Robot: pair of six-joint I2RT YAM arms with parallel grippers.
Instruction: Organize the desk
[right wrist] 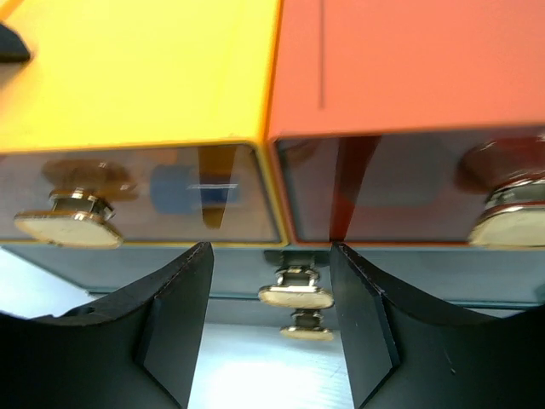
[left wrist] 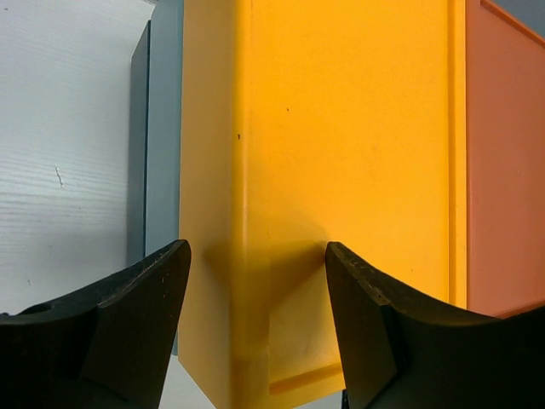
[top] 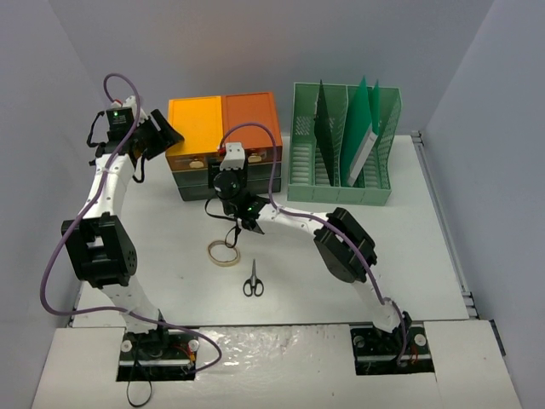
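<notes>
Desk [top: 409, 256]: tape [top: 224, 253], scissors [top: 253, 279] loose near centre, unsorted. Drawers [top: 194, 162] shut. Left gripper [left wrist: 255, 256], right gripper [right wrist: 271, 256]: jaws half open, holding nothing. Task mostly undone.

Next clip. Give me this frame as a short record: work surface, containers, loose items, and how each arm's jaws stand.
surface: off-white desk
drawer unit: back centre, yellow and orange tops
file rack: green, right of the drawer unit, holds upright green folders
loose items: tape roll and scissors, on the desk in front of the drawer unit, not touching
left jaws: open, at the unit's yellow left side
right jaws: open, facing the drawer fronts, a knob lined up between them, nothing gripped
</notes>
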